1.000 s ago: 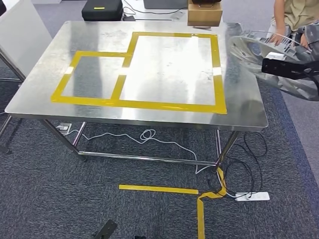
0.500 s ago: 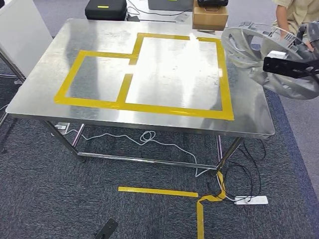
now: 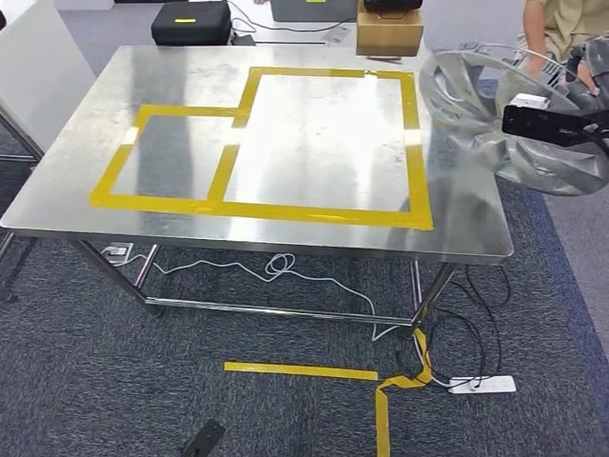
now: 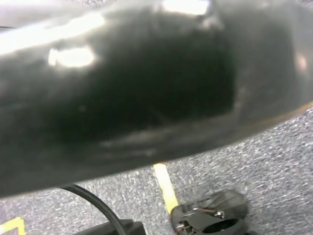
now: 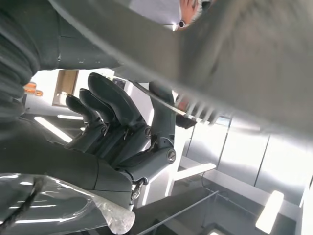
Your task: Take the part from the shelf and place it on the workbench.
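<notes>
Grey carpet lies under a steel workbench marked with yellow tape. At its far right corner my right hand, fingers curled, grips the grey ribbed part; I cannot tell my left hand's state. A person sits beyond.

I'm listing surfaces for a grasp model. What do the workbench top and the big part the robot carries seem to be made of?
The workbench top looks like bare sheet metal, probably stainless steel: glossy, mirroring lights and shapes, with faint scuffs. The part looks like grey moulded plastic with a satin finish, judging by its ribbed, thin-walled form; painted metal can't be ruled out. It seems wrapped in clear film, crinkled and shiny.
</notes>
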`<state>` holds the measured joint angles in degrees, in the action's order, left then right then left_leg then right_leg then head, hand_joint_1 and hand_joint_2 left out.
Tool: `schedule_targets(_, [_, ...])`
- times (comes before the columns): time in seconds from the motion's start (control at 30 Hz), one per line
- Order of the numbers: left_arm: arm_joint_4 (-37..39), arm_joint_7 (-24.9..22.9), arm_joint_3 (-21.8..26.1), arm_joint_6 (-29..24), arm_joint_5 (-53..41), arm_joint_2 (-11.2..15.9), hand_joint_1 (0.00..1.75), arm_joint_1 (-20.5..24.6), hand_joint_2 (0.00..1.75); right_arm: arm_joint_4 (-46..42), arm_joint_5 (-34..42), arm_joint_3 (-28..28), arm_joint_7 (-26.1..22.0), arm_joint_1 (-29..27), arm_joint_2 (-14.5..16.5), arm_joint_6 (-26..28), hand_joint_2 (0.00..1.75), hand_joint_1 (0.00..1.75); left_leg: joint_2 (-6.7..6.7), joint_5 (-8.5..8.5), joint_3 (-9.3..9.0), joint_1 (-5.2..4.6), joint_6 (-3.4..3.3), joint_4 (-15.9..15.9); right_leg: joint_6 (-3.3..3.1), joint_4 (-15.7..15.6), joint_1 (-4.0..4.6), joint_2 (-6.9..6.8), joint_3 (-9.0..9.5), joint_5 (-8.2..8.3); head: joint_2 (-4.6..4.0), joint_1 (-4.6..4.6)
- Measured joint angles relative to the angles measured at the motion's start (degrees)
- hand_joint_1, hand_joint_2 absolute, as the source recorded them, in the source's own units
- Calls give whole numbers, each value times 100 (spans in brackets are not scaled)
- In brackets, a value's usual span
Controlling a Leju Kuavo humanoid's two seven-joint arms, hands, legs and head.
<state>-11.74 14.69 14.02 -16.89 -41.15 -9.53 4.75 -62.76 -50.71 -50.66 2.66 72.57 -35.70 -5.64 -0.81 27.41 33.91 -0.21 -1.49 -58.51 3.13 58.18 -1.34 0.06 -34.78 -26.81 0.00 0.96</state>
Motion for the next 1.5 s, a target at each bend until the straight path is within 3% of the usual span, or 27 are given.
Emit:
schedule_targets(0.1, [-2, 5, 3, 11, 13, 12, 0, 3, 0, -21, 0, 11, -4, -13, 1, 1, 175, 175, 45, 496, 634, 30, 128, -1291, -156, -7, -25, 0, 77, -69, 0, 50])
schedule_targets(0.13, [-2, 8, 4, 18, 16, 10, 0, 0, 0, -32, 1, 14, -3, -20, 1, 0, 175, 175, 58, 523, 828, 42, 135, -1628, -184, -7, -11, 6, 109, -95, 0, 68])
schedule_targets(0.2, [-2, 9, 4, 21, 17, 12, 0, -9, 0, -61, 2, 19, -2, -14, 0, 0, 175, 175, 55, 23, 682, 18, 45, -1087, -188, -9, 19, 24, 175, -134, 0, 66])
schedule_targets(0.27, [-2, 9, 5, 21, 18, 28, 0, -16, 0, -87, 3, 19, 0, -1, -1, -1, 175, 175, 52, -339, 441, -29, -83, -447, -171, -34, 32, 41, 225, -163, 0, 50])
schedule_targets(0.37, [-2, 9, 6, 19, 19, 44, 0, -17, 0, -104, 3, 15, 2, 17, -2, 0, 175, 175, 54, -346, 300, -93, -180, -148, -77, -97, 8, 68, 234, -147, 0, 64])
schedule_targets(0.47, [-3, 9, 10, 22, 23, 44, 0, 7, 0, -132, 7, 46, 0, 28, -7, 1, 175, 175, 72, -292, 93, -38, -204, 205, -3, 26, 10, 52, 136, -271, -1, 48])
schedule_targets(0.57, [-4, 9, 16, 44, 26, 39, 0, 7, 0, -140, 9, 33, -1, 10, -9, 3, 175, 175, 60, -278, -7, -17, -212, 307, 39, 1030, 13, 42, -365, -683, -1, 20])
schedule_targets(0.6, [-4, 9, 17, 49, 27, 35, 0, -3, 0, -139, 9, 23, 0, -15, -10, 2, 175, 175, 54, -257, -28, -17, -209, 301, 58, 1324, 11, 40, -542, -737, -1, 16])
schedule_targets(0.63, [-4, 9, 18, 52, 27, 32, 0, -14, 0, -139, 9, 16, -1, -37, -10, 2, 175, 175, 48, -229, -53, -15, -202, 290, 73, 1425, 8, 38, -638, -673, -1, 17])
schedule_targets(0.67, [-4, 9, 19, 52, 28, 29, 0, -20, 0, -140, 10, 14, -3, -50, -10, 1, 175, 175, 42, -195, -81, -11, -189, 269, 83, 1288, 5, 33, -625, -485, -1, 18])
schedule_targets(0.73, [-4, 8, 21, 52, 29, 31, 0, -20, 0, -141, 11, 19, -7, -53, -10, 1, 175, 175, 33, -103, -125, -4, -142, 204, 100, 573, 2, 6, -369, -2, -1, 17])
schedule_targets(0.77, [-4, 8, 24, 52, 29, 32, 0, -15, 0, -142, 12, 19, -8, -47, -10, 2, 175, 175, 30, -62, -126, -10, -114, 158, 95, 240, 10, -4, -213, 136, -1, 12])
schedule_targets(0.83, [-4, 7, 30, 51, 29, 33, 0, -13, 0, -145, 10, 19, -3, -36, -9, 4, 175, 175, 27, -19, -96, -26, -65, 97, 21, -23, 37, -16, -63, 115, -1, 3])
schedule_targets(0.97, [-5, 7, 39, 46, 34, 39, 0, -10, 0, -151, 9, 31, -4, -22, -8, 4, 175, 175, 39, 133, -15, -27, 47, -100, -151, -68, 13, -8, 10, 26, 0, 10])
schedule_targets(1.0, [-6, 7, 40, 44, 34, 42, 0, -5, 0, -152, 9, 32, -4, -21, -8, 3, 175, 175, 44, 260, 100, -17, 86, -347, -182, -73, 1, -11, 35, 9, 0, 14])
schedule_targets(1.07, [-6, 7, 41, 42, 34, 41, 0, -8, 0, -153, 8, 29, -6, -27, -8, 3, 175, 175, 50, 564, 497, 10, 140, -1121, -217, -71, 2, -10, 70, -29, -1, 24])
schedule_targets(1.1, [-6, 7, 41, 41, 34, 41, 0, -14, 0, -153, 7, 27, -6, -31, -8, 3, 175, 175, 52, 649, 700, 19, 147, -1467, -222, -70, 4, -5, 93, -52, -1, 23])
schedule_targets(1.13, [-6, 7, 41, 41, 34, 41, 0, -19, 0, -153, 5, 26, -6, -34, -8, 3, 175, 175, 53, 618, 830, 23, 143, -1645, -221, -69, 6, 0, 128, -80, -1, 23])
schedule_targets(1.17, [-6, 7, 41, 39, 33, 41, 0, -23, 0, -153, 4, 26, -6, -36, -8, 3, 175, 175, 53, 463, 862, 23, 128, -1602, -215, -69, 9, 5, 176, -115, -1, 24])
schedule_targets(1.23, [-6, 7, 41, 33, 30, 43, 0, -27, 0, -153, 4, 26, -6, -39, -8, 2, 175, 175, 51, -87, 664, 5, 52, -946, -195, -75, 13, 8, 299, -198, -1, 23])
schedule_targets(1.3, [-6, 7, 42, 17, 22, 48, 0, -35, 0, -148, 4, 24, -5, -29, -9, 2, 175, 175, 50, -407, 425, -28, -35, -358, -156, -96, 24, 23, 385, -253, -1, 14])
schedule_targets(1.43, [-8, 5, 45, -6, 3, 49, 0, -27, 0, -138, -1, 43, -5, -3, -10, 3, 175, 175, 58, -295, 241, -45, -144, -38, -23, -147, 16, 54, 401, -297, 0, 16])
schedule_targets(1.5, [-10, 13, 48, -10, 0, 44, 0, -7, 0, -138, -8, 69, -7, 21, -14, 1, 175, 175, 58, -257, 134, -10, -183, 138, 16, 117, 20, 42, 247, -465, 0, -1])
